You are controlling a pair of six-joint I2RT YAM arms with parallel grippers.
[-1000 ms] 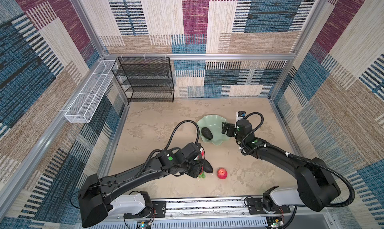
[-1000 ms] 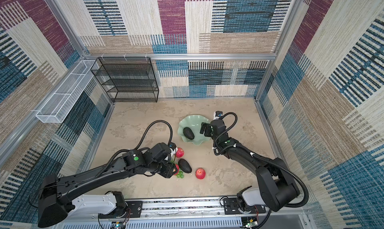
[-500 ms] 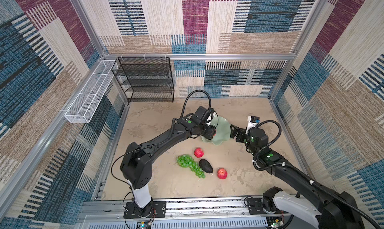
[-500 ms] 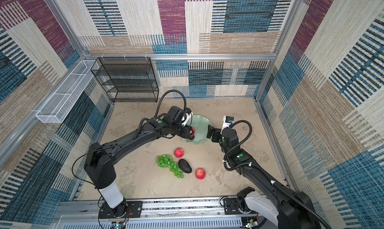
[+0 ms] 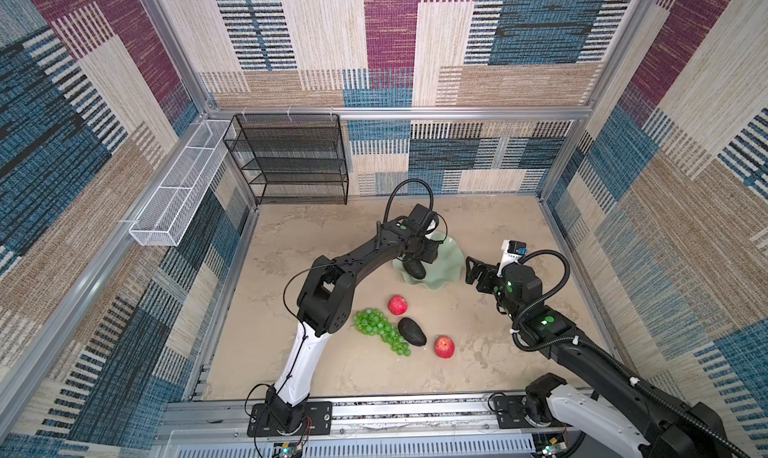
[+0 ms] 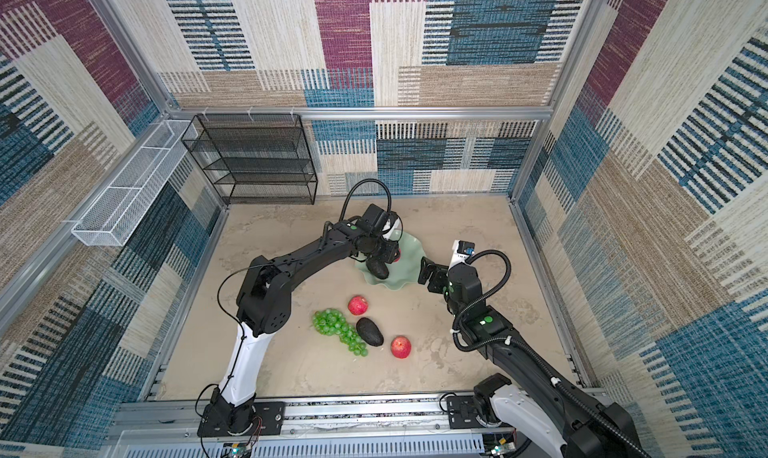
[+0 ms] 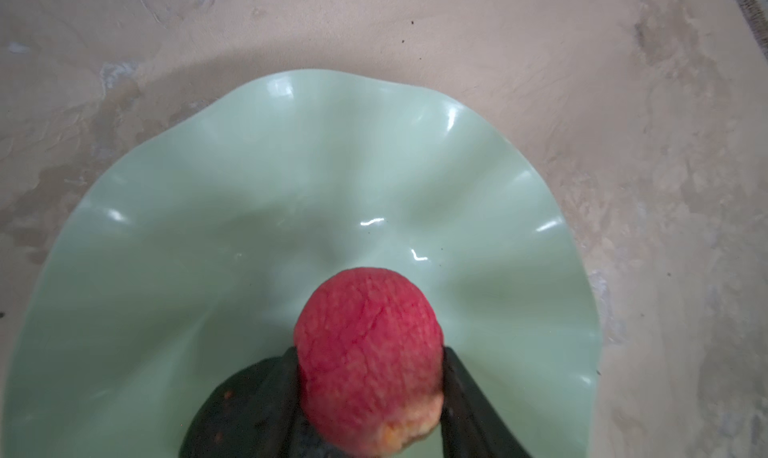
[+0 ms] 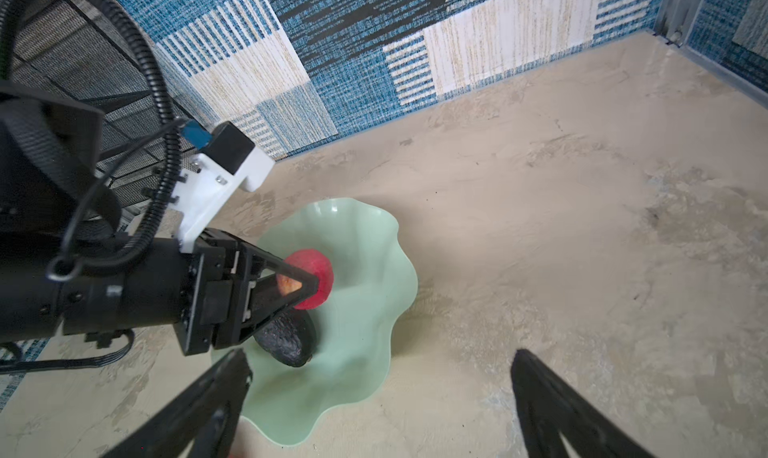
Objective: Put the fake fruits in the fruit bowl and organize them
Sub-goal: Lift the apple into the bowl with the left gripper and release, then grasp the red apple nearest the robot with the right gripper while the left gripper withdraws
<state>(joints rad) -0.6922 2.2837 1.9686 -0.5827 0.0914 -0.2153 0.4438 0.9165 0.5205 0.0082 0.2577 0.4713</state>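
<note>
Red apple (image 7: 368, 343) is pinched between the narrowed jaws of the left tool (image 7: 370, 377), over the inside of the pale green bowl (image 7: 291, 102) and just beside an avocado (image 8: 286, 339) lying in it. Just beside the bowl's rim hangs the right tool (image 5: 471, 271), jaws spread wide and empty. Nearer the robot on the tabletop (image 5: 316, 235) lie the grapes (image 5: 380, 331) with a second avocado (image 5: 412, 331) right beside them, a loose apple (image 5: 397, 305) toward the bowl, and another apple (image 5: 444, 346) on the avocado's far side.

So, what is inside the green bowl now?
One avocado lies in the bowl. The left gripper holds a red apple over it; the part under the gripper is hidden.
</note>
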